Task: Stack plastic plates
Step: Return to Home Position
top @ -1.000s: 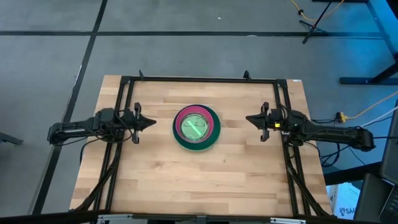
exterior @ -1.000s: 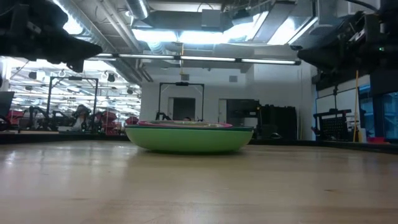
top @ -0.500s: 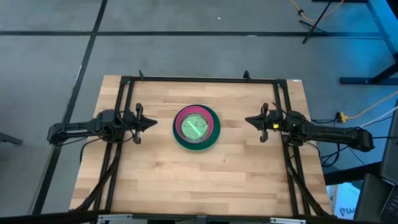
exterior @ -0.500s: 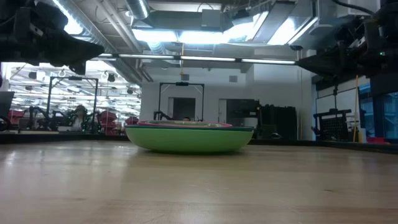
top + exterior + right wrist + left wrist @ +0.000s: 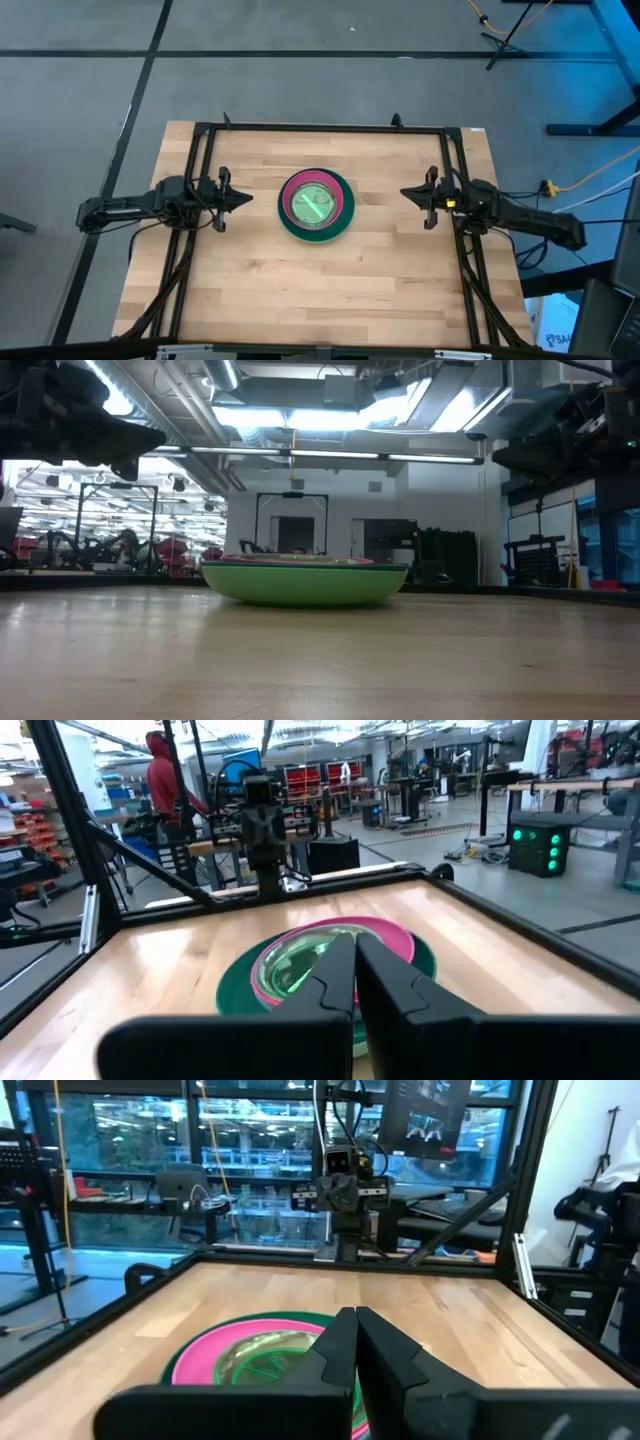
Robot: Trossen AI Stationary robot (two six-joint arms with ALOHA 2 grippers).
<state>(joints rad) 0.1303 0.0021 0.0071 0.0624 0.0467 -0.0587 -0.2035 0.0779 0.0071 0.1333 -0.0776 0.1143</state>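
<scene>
The plastic plates sit nested in one stack at the table's middle. A dark green rim is outermost, a magenta plate lies inside it and a translucent lime plate is on top. In the low view the stack rests on a light green underside. My left gripper hovers left of the stack, shut and pointing at it. My right gripper hovers right of it, shut, also pointing at it. Both wrist views show the stack beyond the closed fingers.
A black frame runs along the table's far edge and down both sides. Bare wood lies around the stack, widest toward the near edge. A person in a red hooded top stands in the room beyond the table.
My right gripper has drawn back a little toward the table's right edge, away from the stack, and has stayed shut. The stack has not moved.
</scene>
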